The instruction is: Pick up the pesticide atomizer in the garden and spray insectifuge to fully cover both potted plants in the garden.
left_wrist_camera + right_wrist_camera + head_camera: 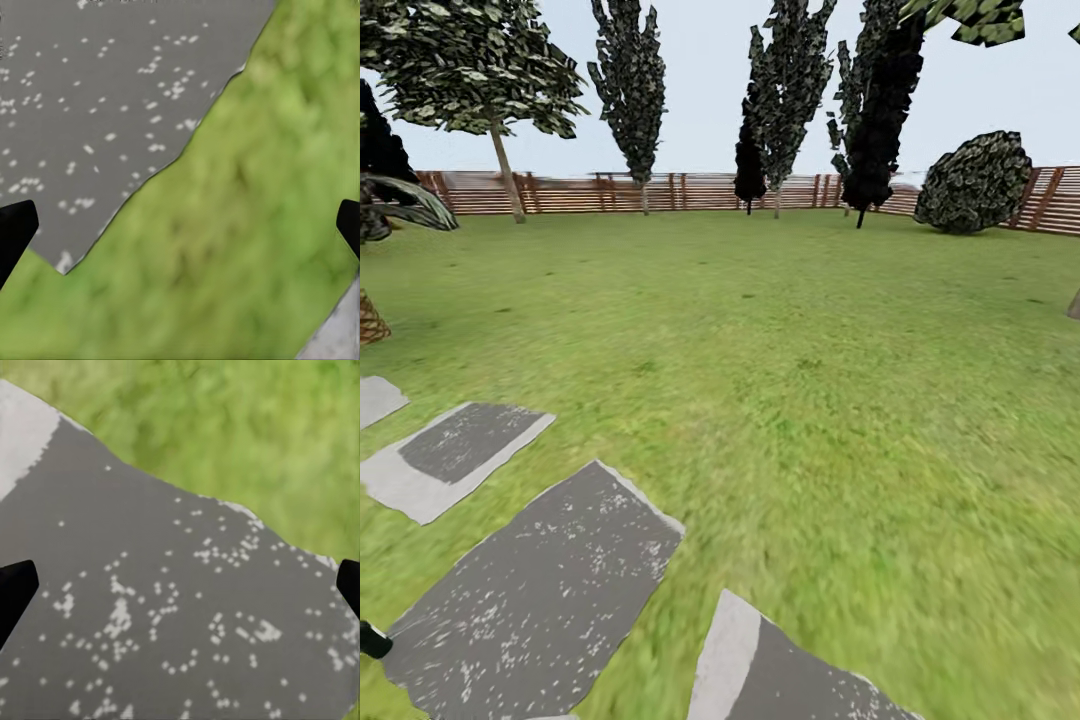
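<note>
Robot is crossing the garden lawn [810, 380] beside stepping stones [540, 600], searching. Left gripper [180, 225] and right gripper [180, 585] are hanging wide, empty. Next: locating the atomizer.

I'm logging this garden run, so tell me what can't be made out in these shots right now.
- Left gripper: left wrist view, fingertips cut off by both side edges; nothing between them.
- Right gripper: right wrist view, the same.
- Stepping stone: head view, speckles smeared by blur.
- Brown lattice object: head view, cut by the left edge, unidentifiable.
- Fence: partly hidden behind trees.
</note>
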Available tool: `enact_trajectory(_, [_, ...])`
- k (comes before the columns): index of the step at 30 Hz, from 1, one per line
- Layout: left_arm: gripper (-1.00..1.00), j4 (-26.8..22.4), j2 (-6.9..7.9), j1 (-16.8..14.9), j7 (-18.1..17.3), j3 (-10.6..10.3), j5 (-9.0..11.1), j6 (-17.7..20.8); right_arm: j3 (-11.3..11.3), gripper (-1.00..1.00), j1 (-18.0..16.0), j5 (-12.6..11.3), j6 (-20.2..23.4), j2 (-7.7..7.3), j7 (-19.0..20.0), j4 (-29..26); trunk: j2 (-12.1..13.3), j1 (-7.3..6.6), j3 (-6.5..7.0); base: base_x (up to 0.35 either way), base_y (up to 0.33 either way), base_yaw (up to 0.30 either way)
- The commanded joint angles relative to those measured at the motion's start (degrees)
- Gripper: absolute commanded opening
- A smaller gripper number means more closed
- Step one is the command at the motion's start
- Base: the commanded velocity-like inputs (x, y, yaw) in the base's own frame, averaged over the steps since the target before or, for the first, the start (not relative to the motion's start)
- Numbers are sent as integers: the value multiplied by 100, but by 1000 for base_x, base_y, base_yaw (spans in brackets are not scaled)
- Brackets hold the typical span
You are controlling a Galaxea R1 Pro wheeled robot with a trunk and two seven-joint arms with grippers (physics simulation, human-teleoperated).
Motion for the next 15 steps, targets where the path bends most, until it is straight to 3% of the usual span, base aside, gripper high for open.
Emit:
enact_trajectory(1, [100, 4, -2, -2, 1, 11, -4, -19, 2, 100, -2, 6, -17, -1, -1, 3, -2, 1, -5, 187, -225, 276])
enact_trajectory(15, [100, 4, 0, -1, 1, 11, -4, -19, 2, 100, -2, 6, -17, -1, -1, -2, -2, 1, -5, 185, -218, 276])
